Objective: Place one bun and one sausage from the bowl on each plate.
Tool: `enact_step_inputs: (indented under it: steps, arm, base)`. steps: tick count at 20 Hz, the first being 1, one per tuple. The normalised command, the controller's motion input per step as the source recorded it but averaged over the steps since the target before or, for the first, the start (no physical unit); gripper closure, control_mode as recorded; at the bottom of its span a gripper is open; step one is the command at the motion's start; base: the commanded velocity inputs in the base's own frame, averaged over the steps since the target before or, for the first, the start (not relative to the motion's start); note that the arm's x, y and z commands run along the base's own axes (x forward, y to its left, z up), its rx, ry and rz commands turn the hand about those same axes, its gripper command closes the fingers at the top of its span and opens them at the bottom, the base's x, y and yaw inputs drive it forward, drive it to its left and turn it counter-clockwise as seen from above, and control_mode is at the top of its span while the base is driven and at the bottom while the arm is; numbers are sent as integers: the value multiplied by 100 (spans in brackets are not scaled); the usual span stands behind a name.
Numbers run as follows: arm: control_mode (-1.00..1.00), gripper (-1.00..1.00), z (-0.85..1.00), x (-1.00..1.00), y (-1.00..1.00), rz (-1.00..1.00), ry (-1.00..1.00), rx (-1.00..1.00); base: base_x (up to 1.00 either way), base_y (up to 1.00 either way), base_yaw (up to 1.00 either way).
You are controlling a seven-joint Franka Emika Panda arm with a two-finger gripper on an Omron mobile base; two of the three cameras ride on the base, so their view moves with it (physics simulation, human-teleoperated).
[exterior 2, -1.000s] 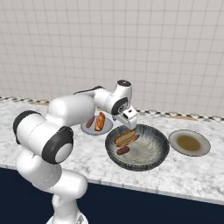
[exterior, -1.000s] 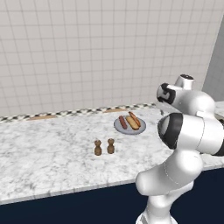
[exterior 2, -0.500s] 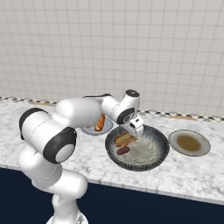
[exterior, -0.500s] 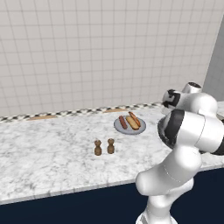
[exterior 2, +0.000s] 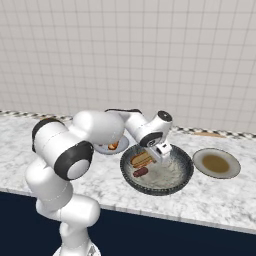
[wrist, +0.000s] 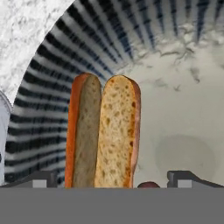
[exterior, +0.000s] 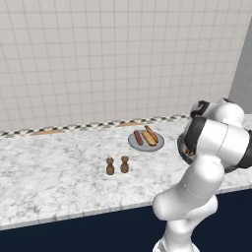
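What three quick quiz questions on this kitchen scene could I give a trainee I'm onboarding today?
1. True or false: the end effector is open above the bun.
2. Which holds a bun and a sausage already? A) the far plate B) the near plate
3. Fill in: in the bowl, beside the bun, lies a ____.

Key: 1 true; 2 A; 3 sausage.

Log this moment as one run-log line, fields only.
gripper: open, over bun | bowl: bun and sausage left | far plate: filled | near plate: unfilled
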Motion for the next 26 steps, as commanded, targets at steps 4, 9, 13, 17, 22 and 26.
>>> enact_step_inputs:
  steps: [4,9,13,17,22,26]
  arm:
    - [-100,-100,-18,2,3,0,-8,9]
    - [-100,-100,-13,8,12,0,-11,9]
    - [-100,-100,-11,3,7,0,-2,6]
    - [-100,-100,-9,14,9,0,0,1]
    - [-100,-100,-10,6,2,0,0,2]
    - [-100,-100,-23,0,0,0,0,2]
  base:
    - [0,0,0]
    - [0,0,0]
    - [0,0,0]
    - [0,0,0]
    - [0,0,0]
    - [0,0,0]
